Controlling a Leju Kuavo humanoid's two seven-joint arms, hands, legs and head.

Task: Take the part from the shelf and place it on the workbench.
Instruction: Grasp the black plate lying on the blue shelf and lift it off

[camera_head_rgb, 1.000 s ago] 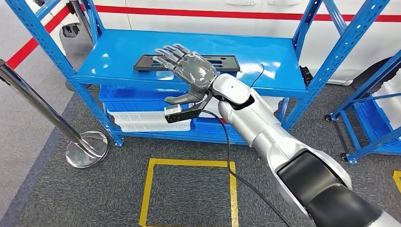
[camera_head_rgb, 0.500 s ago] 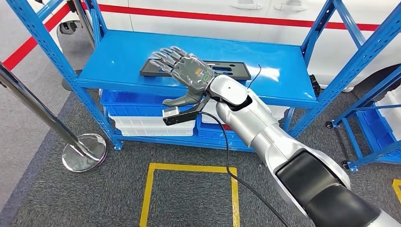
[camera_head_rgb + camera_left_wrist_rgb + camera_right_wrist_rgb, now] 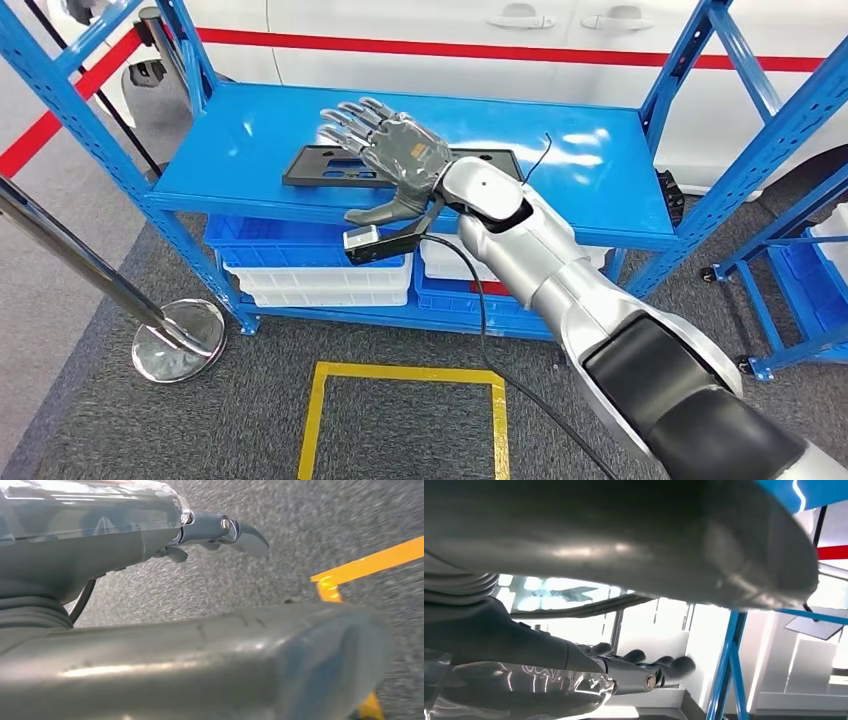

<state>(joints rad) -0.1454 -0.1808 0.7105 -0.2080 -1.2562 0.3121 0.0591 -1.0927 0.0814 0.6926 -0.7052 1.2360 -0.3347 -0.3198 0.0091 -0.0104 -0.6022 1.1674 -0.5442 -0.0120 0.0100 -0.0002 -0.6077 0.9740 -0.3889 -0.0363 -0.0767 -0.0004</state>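
The right arm (image 3: 560, 290) reaches forward over the blue shelf (image 3: 250, 130), its right hand (image 3: 395, 155) flat, fingers spread and empty, thumb hanging below the shelf's front edge. The left hand (image 3: 100, 545) hangs with fingers loosely extended, holding nothing.

No legible text or labels.

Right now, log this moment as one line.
phase: reach | right hand: open, above part | part: flat on shelf | left hand: hanging over floor
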